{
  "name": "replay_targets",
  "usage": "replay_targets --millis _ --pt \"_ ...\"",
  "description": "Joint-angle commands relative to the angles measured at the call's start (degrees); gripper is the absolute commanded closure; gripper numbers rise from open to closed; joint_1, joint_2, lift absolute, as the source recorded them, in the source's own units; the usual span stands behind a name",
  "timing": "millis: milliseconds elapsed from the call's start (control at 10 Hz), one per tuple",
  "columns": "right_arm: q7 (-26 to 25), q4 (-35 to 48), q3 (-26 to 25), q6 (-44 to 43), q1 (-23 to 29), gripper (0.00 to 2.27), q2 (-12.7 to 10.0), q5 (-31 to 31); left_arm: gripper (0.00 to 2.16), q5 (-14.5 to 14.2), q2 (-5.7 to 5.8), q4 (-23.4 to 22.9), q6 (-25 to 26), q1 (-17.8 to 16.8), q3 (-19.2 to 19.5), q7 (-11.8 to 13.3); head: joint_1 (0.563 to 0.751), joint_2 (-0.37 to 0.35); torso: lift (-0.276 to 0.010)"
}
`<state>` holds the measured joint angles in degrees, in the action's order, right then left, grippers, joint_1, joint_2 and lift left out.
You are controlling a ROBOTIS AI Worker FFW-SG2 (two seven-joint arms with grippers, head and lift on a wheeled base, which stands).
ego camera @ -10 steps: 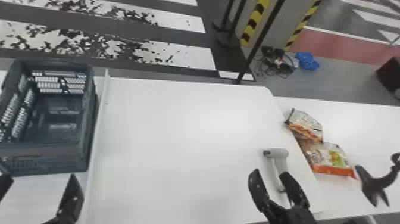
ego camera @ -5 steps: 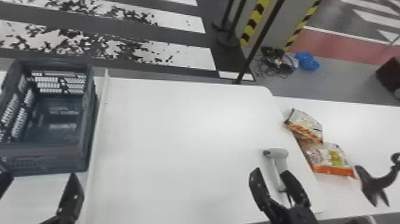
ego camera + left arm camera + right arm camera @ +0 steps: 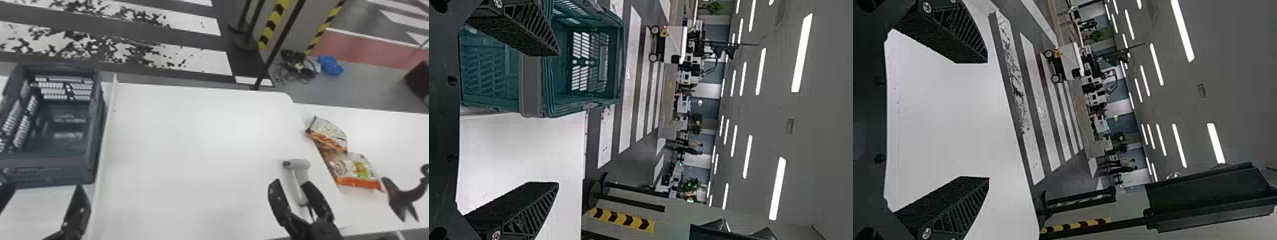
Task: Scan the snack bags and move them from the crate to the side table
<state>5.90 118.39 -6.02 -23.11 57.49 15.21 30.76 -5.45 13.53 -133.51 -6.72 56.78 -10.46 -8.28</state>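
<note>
Right of the scanner (image 3: pixel 300 164), two snack bags (image 3: pixel 356 169) lie touching on the side counter (image 3: pixel 383 134), presumably because they're scanned. Left of it, the left pincer (image 3: pixel 557 119) gapes by the crate (image 3: pixel 44 161); the right pincer (image 3: pixel 291 182) spreads wide near its handle, perhaps awaiting work.

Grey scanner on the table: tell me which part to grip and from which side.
I'd take the handle of the scanner, right gripper coming from the robot's side, one finger left and one right of it. The handle is slim and runs from the wider head back toward the robot, so the head should stay beyond the fingers. Whether it lies flat, I can't tell.
</note>
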Motion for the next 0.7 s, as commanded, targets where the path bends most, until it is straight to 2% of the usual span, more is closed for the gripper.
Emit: replay_targets --millis 0,600 --pt "-0.01 -0.09 -0.05 -0.83 0.17 0.09 0.00 0.00 0.06 0.00 0.00 0.01 0.00 0.00 0.00 0.02 0.695 -0.297 -0.087" --pt "-0.01 -0.09 -0.05 -1.54 0.43 0.09 0.18 0.00 0.06 0.00 0.00 -0.08 0.18 0.00 0.00 0.02 0.695 -0.303 -0.087"
